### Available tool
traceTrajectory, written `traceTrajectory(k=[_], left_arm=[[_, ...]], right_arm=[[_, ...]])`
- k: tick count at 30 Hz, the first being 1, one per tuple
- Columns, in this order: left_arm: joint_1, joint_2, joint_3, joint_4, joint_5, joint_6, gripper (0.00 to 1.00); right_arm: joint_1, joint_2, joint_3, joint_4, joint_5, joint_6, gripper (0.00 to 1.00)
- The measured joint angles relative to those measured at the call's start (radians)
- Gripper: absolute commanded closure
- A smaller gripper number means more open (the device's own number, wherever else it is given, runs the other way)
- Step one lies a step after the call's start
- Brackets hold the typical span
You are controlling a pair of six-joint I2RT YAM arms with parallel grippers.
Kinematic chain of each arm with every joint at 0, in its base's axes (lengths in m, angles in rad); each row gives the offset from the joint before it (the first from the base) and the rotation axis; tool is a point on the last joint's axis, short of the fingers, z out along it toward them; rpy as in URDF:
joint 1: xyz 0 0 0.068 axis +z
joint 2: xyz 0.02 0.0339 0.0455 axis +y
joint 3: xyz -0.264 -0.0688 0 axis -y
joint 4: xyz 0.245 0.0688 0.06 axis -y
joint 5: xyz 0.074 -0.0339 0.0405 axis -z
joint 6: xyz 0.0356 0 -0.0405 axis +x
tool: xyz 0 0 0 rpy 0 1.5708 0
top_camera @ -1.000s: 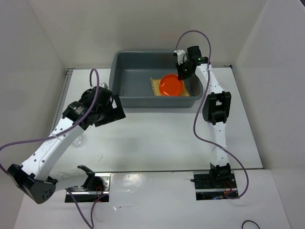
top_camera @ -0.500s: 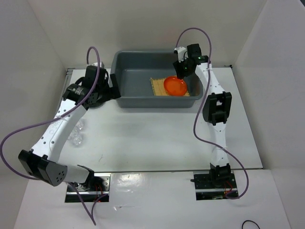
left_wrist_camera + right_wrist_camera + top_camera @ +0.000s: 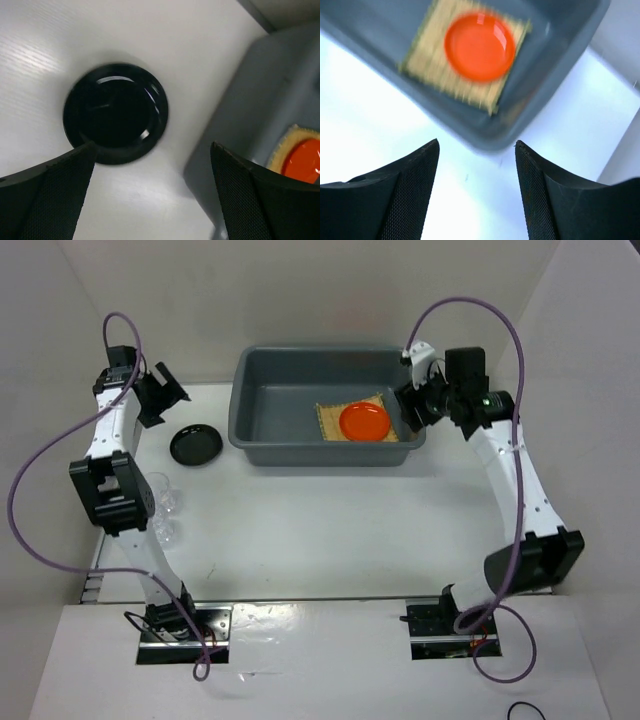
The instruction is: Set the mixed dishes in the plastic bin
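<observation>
White table, blank white walls on three sides. My right gripper hangs spread and empty just off the right rim of the grey plastic bin; a second ago it was down inside, over the orange plate. That plate now lies released on the woven bamboo mat at the right end of the bin's floor, so I judge one dish delivered.

My left gripper, fingers wide and holding nothing, has swung from the bin's front-left corner out to its far left, close to the side wall. Beneath it the black plate sits flat on the table just left of the bin, apart from its wall. The clear glasses stand further left of the bin and nearer my bases.

The black plate looks the likely next pick. There is open table around it and the bin's left half is bare, though the bin's rim and the side wall hem in my left arm's swing.
</observation>
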Motion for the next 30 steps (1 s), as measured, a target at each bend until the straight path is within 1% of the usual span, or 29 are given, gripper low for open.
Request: traceTrajectory(k=[3, 4, 5, 7, 11, 14, 18, 21, 23, 26, 28, 30], left_arm=[[0.083, 0.193, 0.092, -0.013, 0.081, -0.007, 0.0], [0.097, 0.248, 0.13, -0.025, 0.098, -0.008, 0.0], [0.107, 0.297, 0.163, -0.031, 0.111, -0.008, 0.0], [0.118, 0.359, 0.204, -0.033, 0.133, -0.007, 0.0], [0.138, 0.42, 0.238, -0.036, 0.193, -0.005, 0.0], [0.148, 0.457, 0.263, -0.025, 0.233, -0.002, 0.0], [0.153, 0.5, 0.266, -0.02, 0.253, 0.011, 0.0], [0.156, 0.544, 0.294, -0.037, 0.271, 0.032, 0.03], [0.158, 0.554, 0.317, -0.047, 0.275, 0.057, 0.03], [0.158, 0.562, 0.329, -0.057, 0.284, 0.087, 0.04], [0.158, 0.563, 0.329, -0.061, 0.293, 0.11, 0.06], [0.158, 0.564, 0.329, -0.065, 0.311, 0.131, 0.17]], right_arm=[[-0.014, -0.126, -0.187, -0.008, 0.035, -0.025, 0.32], [-0.026, -0.151, -0.24, -0.011, 0.044, -0.028, 0.3], [-0.047, -0.172, -0.291, -0.011, 0.051, -0.027, 0.3], [-0.1, -0.201, -0.375, -0.02, 0.054, -0.026, 0.29], [-0.222, -0.223, -0.478, -0.048, 0.048, -0.015, 0.29], [-0.29, -0.228, -0.5, -0.06, 0.023, -0.003, 0.28], [-0.399, -0.227, -0.496, -0.058, -0.036, 0.023, 0.27], [-0.471, -0.219, -0.489, -0.058, -0.065, 0.039, 0.27], [-0.497, -0.213, -0.486, -0.058, -0.076, 0.048, 0.27], [-0.501, -0.206, -0.486, -0.058, -0.091, 0.053, 0.27], [-0.5, -0.206, -0.486, -0.058, -0.101, 0.054, 0.25], [-0.5, -0.206, -0.487, -0.057, -0.106, 0.056, 0.25]])
